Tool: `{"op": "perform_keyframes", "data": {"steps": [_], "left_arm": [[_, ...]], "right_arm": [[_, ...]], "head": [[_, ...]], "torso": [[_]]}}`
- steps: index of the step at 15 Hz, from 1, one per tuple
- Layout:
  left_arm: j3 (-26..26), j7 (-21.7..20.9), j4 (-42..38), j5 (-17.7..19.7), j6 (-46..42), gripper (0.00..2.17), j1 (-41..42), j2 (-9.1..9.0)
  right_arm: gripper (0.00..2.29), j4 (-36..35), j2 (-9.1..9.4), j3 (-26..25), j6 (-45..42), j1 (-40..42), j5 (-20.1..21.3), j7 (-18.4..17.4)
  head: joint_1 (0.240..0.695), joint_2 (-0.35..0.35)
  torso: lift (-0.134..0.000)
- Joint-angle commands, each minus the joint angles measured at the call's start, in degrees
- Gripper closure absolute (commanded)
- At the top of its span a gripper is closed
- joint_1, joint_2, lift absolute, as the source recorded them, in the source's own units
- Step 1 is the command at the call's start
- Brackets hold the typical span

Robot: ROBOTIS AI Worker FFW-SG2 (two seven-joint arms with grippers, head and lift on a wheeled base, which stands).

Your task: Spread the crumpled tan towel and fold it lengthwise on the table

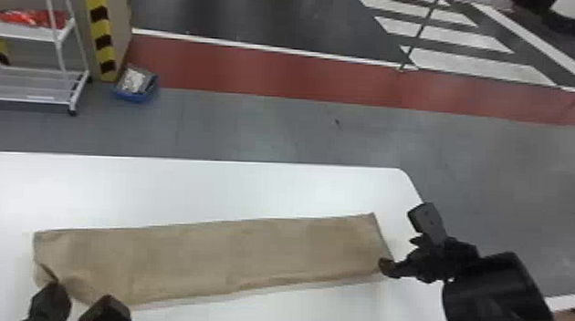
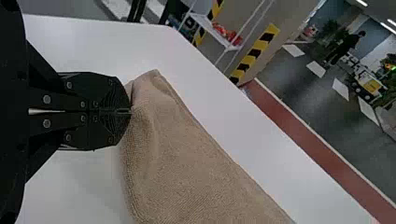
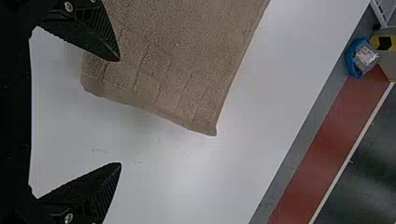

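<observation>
White tabletop (image 1: 199, 182) under the work. Near left: left gripper (image 2: 123, 111), jaws clenched on the tan towel (image 1: 215, 251) at its left end, cloth creased there. Right gripper (image 3: 119, 112) at the towel's right end, jaws released and spread wide; one finger (image 3: 100, 37) overlaps the cloth in the right wrist view. Towel lies as a long strip across the tabletop, so the lengthwise fold looks mostly made; squaring up is likely what's left. Do it gently: get right jaws around the near right corner, catch all layers, close, tension both ends evenly, low. Uneven pull would skew the layers. Ease out the left crease before letting go. Far edge runs fairly straight, decent reference. Beyond: grey floor (image 1: 278, 130), then red strip (image 1: 267, 72).
</observation>
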Motion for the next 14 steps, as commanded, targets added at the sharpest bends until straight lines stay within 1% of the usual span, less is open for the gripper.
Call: {"op": "perform_keyframes", "data": {"steps": [1, 2, 3, 5, 6, 7, 8, 9, 10, 12, 14], "left_arm": [[-7.69, 6.48, 5.75, -12.68, 12.76, 2.0, -0.99, 0.01], [-9.45, 8.59, 8.21, -15.31, 18.74, 2.0, -2.13, 0.01], [-10.33, 9.38, 9.62, -16.19, 22.6, 2.0, -3.01, 0.1], [-10.33, 9.38, 10.23, -16.19, 23.48, 2.0, -3.36, 0.1], [-10.42, 8.41, 10.23, -16.28, 25.42, 1.98, -3.63, -0.08], [-10.59, 8.24, 10.41, -16.19, 25.59, 1.61, -3.8, -0.08], [-10.59, 7.1, 10.41, -16.19, 25.59, 0.66, -3.8, 0.1], [-10.68, 6.13, 10.59, -15.67, 25.59, 0.02, -3.89, -0.08], [-10.33, 6.04, 11.11, -15.4, 26.47, 0.0, -4.15, -0.34], [-9.89, 5.43, 11.11, -15.23, 29.81, 0.02, -5.03, -0.34], [-8.22, 4.9, 10.94, -14.88, 32.27, 0.03, -6.09, -0.43]], "right_arm": [[0.08, 0.04, 0.0, 0.0, 0.0, 0.18, 0.0, 0.0], [0.08, 0.04, 0.0, 0.0, 0.0, 0.18, -0.09, -0.09], [0.08, 0.04, 0.0, 0.0, 0.0, 0.18, -0.09, -0.09], [0.08, 0.04, 0.0, 0.0, 0.0, 0.27, -0.17, -0.09], [0.08, 0.04, 0.09, 0.0, 0.0, 0.27, -0.17, -0.09], [0.08, 0.04, 0.09, 0.0, 0.0, 0.27, -0.17, -0.09], [0.08, 0.04, 0.09, 0.0, 0.0, 0.36, -0.26, -0.09], [0.08, 0.04, 0.09, 0.0, 0.0, 0.36, -0.17, -0.09], [0.08, 0.04, 0.09, 0.0, 0.0, 0.36, -0.26, -0.09], [0.08, -0.05, 0.09, -0.09, 0.0, 0.36, -0.35, -0.09], [0.08, -0.05, 0.09, -0.53, 0.0, 0.36, -0.26, 0.0]], "head": [[0.695, -0.279], [0.695, -0.287], [0.695, -0.281], [0.695, -0.263], [0.695, -0.256], [0.695, -0.248], [0.695, -0.244], [0.695, -0.242], [0.695, -0.242], [0.695, -0.242], [0.695, -0.225]], "torso": [[0.0], [0.0], [0.0], [0.0], [0.0], [0.0], [0.0], [0.0], [0.0], [0.0], [0.0]]}}
